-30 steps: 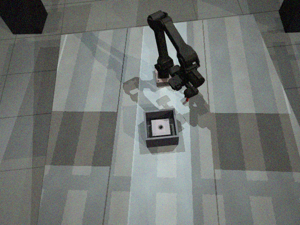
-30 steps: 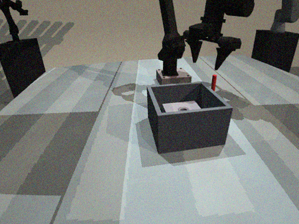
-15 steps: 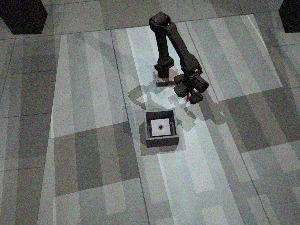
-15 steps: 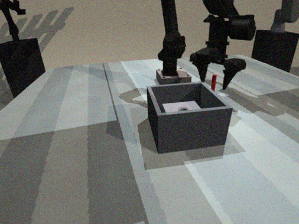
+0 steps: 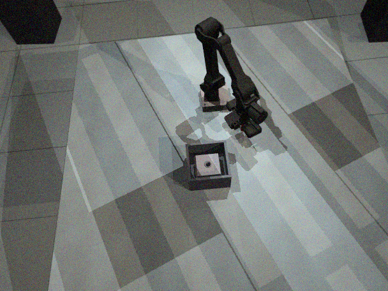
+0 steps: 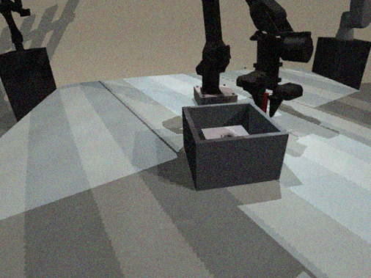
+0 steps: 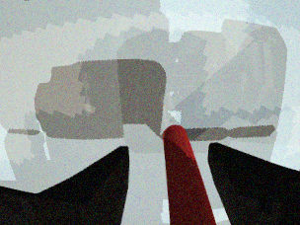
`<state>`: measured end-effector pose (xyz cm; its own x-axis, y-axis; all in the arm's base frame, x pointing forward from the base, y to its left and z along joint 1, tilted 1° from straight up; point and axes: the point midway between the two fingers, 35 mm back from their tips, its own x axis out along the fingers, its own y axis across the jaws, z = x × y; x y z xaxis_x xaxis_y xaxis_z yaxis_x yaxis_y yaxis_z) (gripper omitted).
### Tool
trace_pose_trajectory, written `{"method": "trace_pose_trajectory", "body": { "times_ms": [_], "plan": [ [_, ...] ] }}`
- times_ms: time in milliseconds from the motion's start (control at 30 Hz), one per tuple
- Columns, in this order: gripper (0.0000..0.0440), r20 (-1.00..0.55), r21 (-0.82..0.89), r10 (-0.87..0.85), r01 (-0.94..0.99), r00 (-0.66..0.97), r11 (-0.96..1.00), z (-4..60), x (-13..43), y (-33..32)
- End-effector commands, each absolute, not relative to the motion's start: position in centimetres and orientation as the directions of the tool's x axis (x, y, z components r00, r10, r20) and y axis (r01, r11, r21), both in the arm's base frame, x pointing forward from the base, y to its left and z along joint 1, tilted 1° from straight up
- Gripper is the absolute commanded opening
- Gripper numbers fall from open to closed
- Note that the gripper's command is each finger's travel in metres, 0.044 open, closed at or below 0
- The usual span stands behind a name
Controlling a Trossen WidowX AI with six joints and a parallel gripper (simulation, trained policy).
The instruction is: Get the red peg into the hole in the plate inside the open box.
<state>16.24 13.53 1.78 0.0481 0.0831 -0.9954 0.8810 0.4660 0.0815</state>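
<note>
At the far left of the exterior view, a black pedestal [image 5: 32, 22] [image 6: 24, 81] carries a small dark arm [image 6: 12, 25], well apart from the work area. Next comes the dark grey open box [image 5: 210, 183] [image 6: 241, 164], its walls upright and its top open. Within the walls, the pale plate [image 5: 201, 169] [image 6: 215, 132] lies at the bottom, its round hole [image 5: 207, 164] [image 6: 228, 135] near the middle. Open room separates the plate's edges from parts of the inner walls.

Behind the box, the WidowX arm's pale base plate [image 5: 205, 103] [image 6: 197, 95] sits near the box's back edge. The arm [image 5: 228, 59] [image 6: 215, 26] rises from it, folds over at the top and comes down to the right, with the gripper [image 5: 241, 127] [image 6: 267, 110] [image 7: 169, 153] pointing downward beyond the box's back right side, outside its walls.

The red peg [image 6: 265, 102] [image 7: 185, 173] stands upright in the exterior view, also outside the box, between the gripper's fingers. They are partly apart: the wrist view shows a wider gap on the peg's left and a narrower one on its right, so they are not clamped on it. The top view mostly hides the peg beneath the gripper.

Farthest right, another black pedestal [image 5: 376, 23] [image 6: 340, 61] supports a grey arm [image 6: 360, 12].
</note>
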Motion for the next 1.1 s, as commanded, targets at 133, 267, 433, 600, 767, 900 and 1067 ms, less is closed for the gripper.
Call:
{"method": "trace_pose_trajectory", "body": {
  "times_ms": [133,267,433,600,767,900,1067],
  "plan": [
    [0.0,-0.991,0.07,0.13,0.879,0.009,0.472,2.1,16.4,13.7],
    [0.0,-0.991,0.102,0.128,0.864,0.044,0.494,3.1,17.1,13.6],
    [0.0,-0.989,0.144,0.112,0.834,0.099,0.532,4.8,18.1,13.2],
    [0.0,-0.983,0.185,0.1,0.802,0.156,0.568,6.8,19.3,12.7],
    [0.0,-0.973,0.225,0.088,0.776,0.215,0.59,9.2,20.7,12.1],
    [0.0,-0.964,0.249,0.075,0.76,0.256,0.6,11.0,21.9,11.5],
    [0.0,-0.953,0.268,0.053,0.751,0.298,0.603,12.8,23.5,10.3]
  ]
}}
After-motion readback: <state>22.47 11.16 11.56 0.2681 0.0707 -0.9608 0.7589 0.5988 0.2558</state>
